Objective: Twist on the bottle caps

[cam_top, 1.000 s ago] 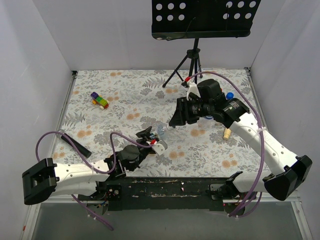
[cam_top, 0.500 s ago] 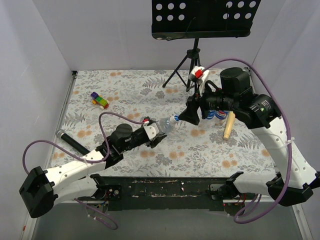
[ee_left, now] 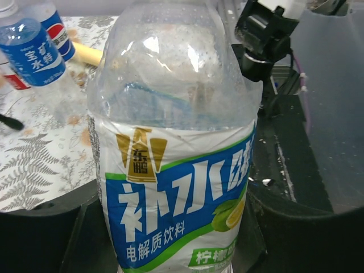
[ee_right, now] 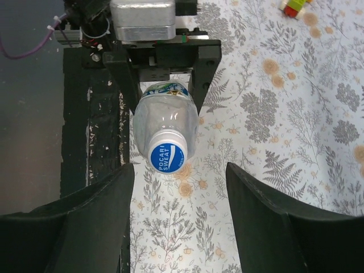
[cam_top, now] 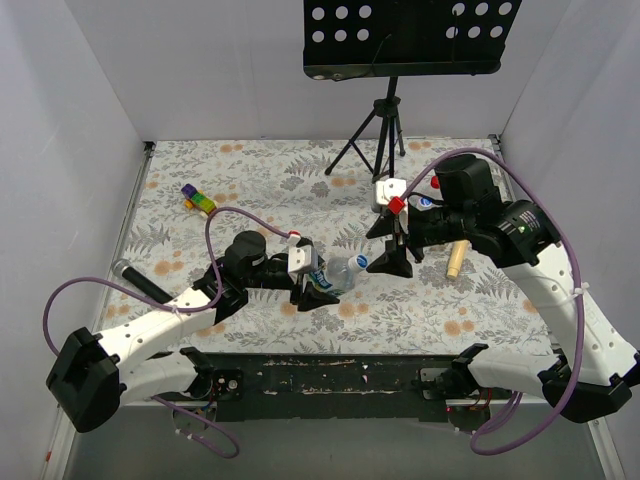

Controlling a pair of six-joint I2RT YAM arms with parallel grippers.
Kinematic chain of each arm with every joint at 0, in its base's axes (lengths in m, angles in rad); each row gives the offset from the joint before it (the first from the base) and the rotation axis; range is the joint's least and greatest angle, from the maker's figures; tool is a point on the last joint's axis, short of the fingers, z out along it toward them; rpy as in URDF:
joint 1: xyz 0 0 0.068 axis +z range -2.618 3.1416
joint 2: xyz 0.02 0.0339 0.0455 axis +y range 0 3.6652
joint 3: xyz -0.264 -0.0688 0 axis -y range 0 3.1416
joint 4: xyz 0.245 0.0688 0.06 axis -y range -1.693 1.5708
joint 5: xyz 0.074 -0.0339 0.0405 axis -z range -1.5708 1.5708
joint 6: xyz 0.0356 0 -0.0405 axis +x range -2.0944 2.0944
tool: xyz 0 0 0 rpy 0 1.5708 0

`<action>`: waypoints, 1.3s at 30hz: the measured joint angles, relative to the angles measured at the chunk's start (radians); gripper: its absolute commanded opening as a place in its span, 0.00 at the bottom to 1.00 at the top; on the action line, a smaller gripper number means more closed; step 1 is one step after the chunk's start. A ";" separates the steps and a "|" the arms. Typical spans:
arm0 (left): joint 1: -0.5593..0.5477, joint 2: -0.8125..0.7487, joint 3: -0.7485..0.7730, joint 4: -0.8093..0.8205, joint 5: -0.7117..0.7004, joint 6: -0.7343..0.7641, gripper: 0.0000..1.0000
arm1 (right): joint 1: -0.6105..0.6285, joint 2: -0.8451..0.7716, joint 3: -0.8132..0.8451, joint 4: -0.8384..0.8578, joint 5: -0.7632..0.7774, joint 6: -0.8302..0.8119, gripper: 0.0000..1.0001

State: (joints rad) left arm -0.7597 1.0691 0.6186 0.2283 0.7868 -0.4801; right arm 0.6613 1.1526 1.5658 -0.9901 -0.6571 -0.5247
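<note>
My left gripper is shut on a clear bottle with a blue, white and green label. It holds the bottle on its side well above the table. A blue and white cap sits on the bottle's neck and points at my right gripper. My right gripper is open and empty. Its fingers are spread wide, a little short of the cap and not touching it. Two more bottles with blue labels stand at the back, one with a round logo.
A tan stick lies right of my right gripper and also shows in the left wrist view. A multicoloured toy block is at the far left. A black cylinder lies near the left edge. A music stand's tripod stands at the back.
My left arm has swung the bottle slightly up and to the right, nearer the front edge. My right gripper has followed it upward and now sits facing the capped end.
</note>
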 measured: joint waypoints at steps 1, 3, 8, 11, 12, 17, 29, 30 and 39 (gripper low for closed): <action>0.000 0.001 0.002 0.000 0.015 -0.004 0.49 | 0.000 0.000 0.000 -0.005 -0.016 -0.013 0.72; 0.000 0.003 0.005 -0.001 0.037 -0.010 0.49 | 0.000 0.003 0.000 -0.008 -0.047 -0.037 0.71; 0.000 0.003 0.008 -0.001 0.060 -0.019 0.49 | 0.001 0.026 0.000 -0.012 -0.090 -0.070 0.68; 0.000 0.003 0.009 -0.001 0.064 -0.023 0.49 | 0.009 0.047 0.000 -0.022 -0.108 -0.082 0.65; 0.000 0.003 0.010 -0.001 0.064 -0.024 0.49 | 0.011 0.053 0.000 -0.026 -0.109 -0.082 0.63; 0.000 0.003 0.010 0.000 0.063 -0.027 0.48 | 0.026 0.069 0.000 -0.034 -0.117 -0.085 0.52; 0.000 -0.016 -0.005 0.001 -0.051 -0.015 0.49 | 0.042 0.097 0.001 0.000 -0.050 0.036 0.01; -0.001 -0.025 -0.012 0.005 -0.084 -0.008 0.49 | 0.043 0.101 0.001 0.018 -0.033 0.072 0.01; -0.196 -0.114 -0.135 0.074 -0.715 0.192 0.47 | 0.047 0.110 -0.119 0.216 0.167 0.576 0.01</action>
State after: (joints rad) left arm -0.9554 0.9550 0.4831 0.3019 0.0715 -0.2882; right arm 0.7082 1.2625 1.4471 -0.7738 -0.4904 0.0509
